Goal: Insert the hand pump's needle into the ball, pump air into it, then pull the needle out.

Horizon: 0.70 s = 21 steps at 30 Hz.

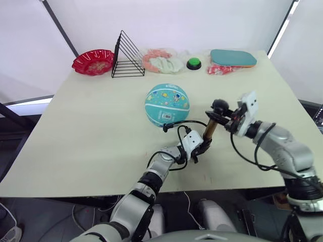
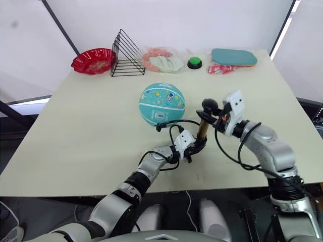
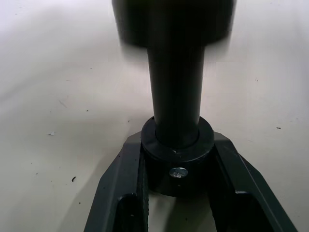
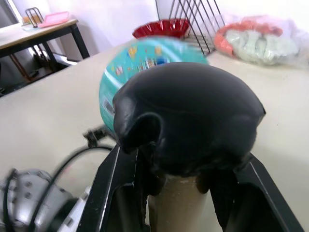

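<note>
The teal ball [image 1: 167,105] with cartoon prints and a barcode label rests mid-table. Just right of it and nearer me, the gold hand pump [image 1: 209,131] stands upright. My left gripper [image 1: 201,147] is shut on its black base cap [image 3: 177,159], a finger [image 3: 120,193] on each side. My right gripper [image 1: 224,117] is shut around the black T-handle [image 4: 188,116], which sits low against the gold cylinder [image 4: 178,208]. The thin black hose [image 1: 184,126] loops from the pump to a small fitting [image 1: 165,128] at the ball's near underside. The needle itself is too small to make out.
Along the far edge stand a red bowl [image 1: 93,61], a black wire rack [image 1: 127,58], a clear bag of pink and white items [image 1: 161,60], a green button [image 1: 194,63] and a teal flat case [image 1: 233,58] on a red-patterned bag. Bare tabletop [image 1: 86,131] lies left of the ball.
</note>
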Tool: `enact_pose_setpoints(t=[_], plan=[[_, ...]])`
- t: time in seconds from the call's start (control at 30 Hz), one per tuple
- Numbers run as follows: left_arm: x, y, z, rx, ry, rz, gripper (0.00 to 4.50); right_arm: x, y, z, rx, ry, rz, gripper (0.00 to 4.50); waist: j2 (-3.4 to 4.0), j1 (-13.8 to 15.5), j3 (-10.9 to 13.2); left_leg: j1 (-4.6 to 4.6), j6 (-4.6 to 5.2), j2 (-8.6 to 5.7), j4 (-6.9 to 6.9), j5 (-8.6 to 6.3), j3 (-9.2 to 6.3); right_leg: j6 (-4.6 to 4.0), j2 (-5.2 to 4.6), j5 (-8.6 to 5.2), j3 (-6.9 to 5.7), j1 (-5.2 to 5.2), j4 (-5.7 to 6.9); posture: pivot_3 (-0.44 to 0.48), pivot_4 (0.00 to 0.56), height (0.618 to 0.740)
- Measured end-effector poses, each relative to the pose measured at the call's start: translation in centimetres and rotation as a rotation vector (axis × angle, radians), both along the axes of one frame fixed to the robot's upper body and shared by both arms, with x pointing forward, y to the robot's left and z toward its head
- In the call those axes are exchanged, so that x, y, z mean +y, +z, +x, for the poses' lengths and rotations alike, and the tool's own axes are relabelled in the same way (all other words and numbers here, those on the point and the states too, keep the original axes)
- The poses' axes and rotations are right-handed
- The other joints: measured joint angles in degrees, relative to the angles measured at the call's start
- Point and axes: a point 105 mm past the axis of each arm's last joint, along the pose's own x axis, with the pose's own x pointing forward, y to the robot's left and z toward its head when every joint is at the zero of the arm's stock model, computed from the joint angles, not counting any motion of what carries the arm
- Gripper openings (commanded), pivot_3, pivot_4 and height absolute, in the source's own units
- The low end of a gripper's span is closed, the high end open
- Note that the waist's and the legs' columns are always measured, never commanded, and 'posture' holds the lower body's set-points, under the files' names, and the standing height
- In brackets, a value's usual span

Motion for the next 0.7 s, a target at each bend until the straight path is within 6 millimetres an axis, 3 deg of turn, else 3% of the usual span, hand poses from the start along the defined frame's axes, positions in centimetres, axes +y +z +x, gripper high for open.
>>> enact_pose_setpoints(t=[0.03,0.13,0.33,0.43,0.53,0.7], plan=[[0.1,0.0,0.0,0.000,0.002,0.001,1.06,0.1,-1.0,-0.1,0.012,-0.005,-0.008,1.12,0.00,0.0,0.0,0.14,0.00,0.02,-0.10,0.00,0.01,-0.03,0.02,-0.02,0.01,0.03,0.00,0.000,0.150,0.740],[0.2,0.0,0.0,-0.001,0.005,0.001,1.06,0.3,-0.9,0.0,0.003,0.000,-0.010,1.12,0.03,0.0,0.0,0.23,0.00,0.10,-0.19,0.00,0.03,-0.06,0.10,-0.04,0.02,0.07,0.00,0.000,0.150,0.740],[-0.2,0.3,-0.1,-0.006,-0.012,-0.007,1.06,-0.6,1.3,-0.1,0.018,0.024,-0.045,1.12,0.31,0.3,0.2,0.08,-0.02,0.21,-0.14,0.01,0.04,-0.08,0.17,-0.04,-0.04,-0.22,0.01,0.000,0.150,0.740],[-0.6,0.6,-0.1,-0.013,-0.024,-0.016,1.06,-1.5,4.2,-0.1,0.006,0.035,-0.027,1.12,0.63,0.7,0.7,-0.18,-0.01,0.08,-0.02,0.01,0.03,-0.10,0.11,-0.02,0.02,-0.29,0.01,0.000,0.150,0.740],[-0.9,0.8,-0.2,-0.017,-0.035,-0.023,1.06,-2.3,9.1,-0.6,-0.051,0.055,-0.010,1.12,0.78,0.9,0.9,-0.71,-0.01,-0.08,0.11,0.01,0.00,-0.13,-0.04,0.02,0.01,-0.54,0.01,0.000,0.150,0.740],[-1.1,0.9,-0.2,-0.019,-0.041,-0.027,1.06,-3.1,13.0,-1.4,-0.097,0.047,0.016,1.12,0.75,0.9,0.9,-0.75,-0.01,-0.26,0.16,0.01,0.03,-0.12,-0.20,0.02,0.08,-0.65,0.01,0.000,0.150,0.740]])
